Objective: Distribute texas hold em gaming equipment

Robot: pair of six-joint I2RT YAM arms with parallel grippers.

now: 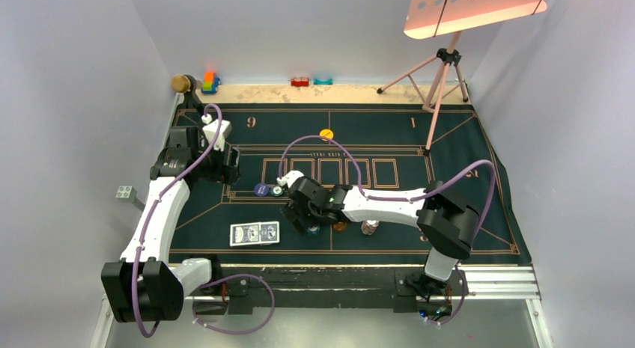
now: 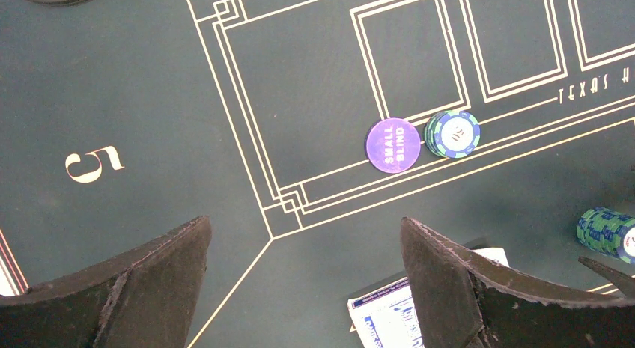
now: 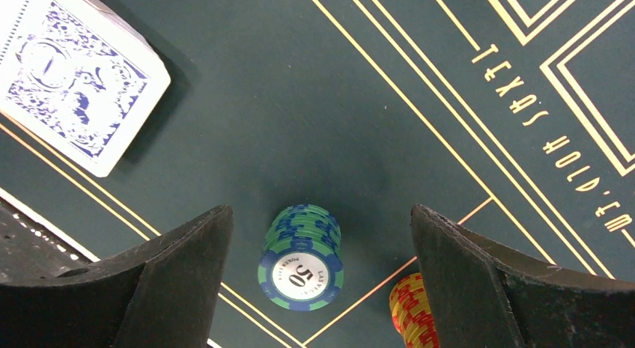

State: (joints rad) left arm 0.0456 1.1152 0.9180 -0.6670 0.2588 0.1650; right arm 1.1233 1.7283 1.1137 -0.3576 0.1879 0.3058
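One stack of green-and-blue chips (image 3: 302, 258), its top face reading 50, stands on the felt between the two fingers (image 3: 180, 281) of the right gripper (image 3: 320, 213). The jaws are spread wide, and a strip of bare felt shows on each side of the stack, so neither finger touches it. Just beside the right-hand finger stands an orange-and-yellow stack (image 3: 410, 312), partly behind that finger. The blue-backed cards (image 3: 75, 78) lie face down well off to the other side, near the mat's near border lines. From above, a white-brown stack (image 1: 369, 227) stands just past the orange one, along the same near border.

The left gripper (image 2: 305, 222) hangs over bare felt with its jaws also spread and nothing between them. It is near the printed numeral 5 (image 2: 93, 164) and the corner of the gold layout lines. Ahead of it lies a purple disc (image 2: 392, 144) reading SMALL BLIND, and a second green-and-blue stack (image 2: 452, 134) appears to touch its edge.

Five outlined card boxes (image 1: 329, 172) run in a row across the middle of the dark green mat (image 1: 464, 168). The disc and its stack sit outside them, at the row's near left corner. A yellow button (image 1: 326, 134) lies beyond the row. Toy blocks (image 1: 210, 81) sit on the strip past the mat's far edge. A tripod (image 1: 438, 78) has one foot on the mat's far right part.
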